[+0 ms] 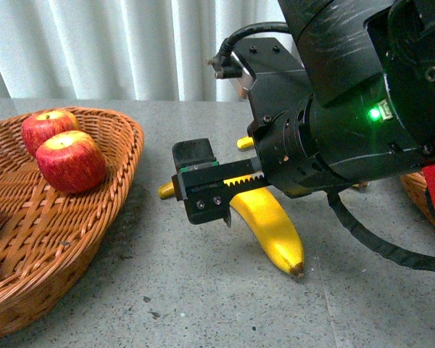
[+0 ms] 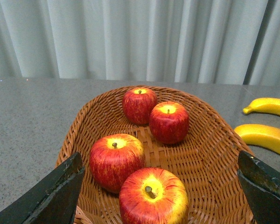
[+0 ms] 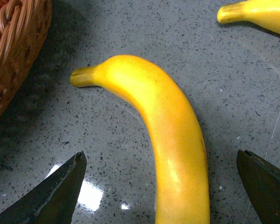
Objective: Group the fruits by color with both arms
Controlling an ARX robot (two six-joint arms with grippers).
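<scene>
Several red apples lie in a wicker basket [image 2: 210,154]; the nearest apple [image 2: 153,196] lies beyond the jaws of my open, empty left gripper [image 2: 159,186]. Two of the apples [image 1: 71,161] show in the front view. A yellow banana [image 3: 170,135] lies on the grey table. My right gripper [image 3: 161,186] is open straddling it, and its fingers [image 3: 56,196] are clear of it. In the front view the right gripper [image 1: 203,192] hangs over this banana [image 1: 272,228]. A second banana [image 3: 256,14] lies further off.
The apple basket [image 1: 94,217] fills the left of the table. The rim of another wicker basket [image 1: 424,196] shows at the right edge behind the right arm. Both bananas [image 2: 261,137] lie right of the apple basket. White curtains hang behind the table.
</scene>
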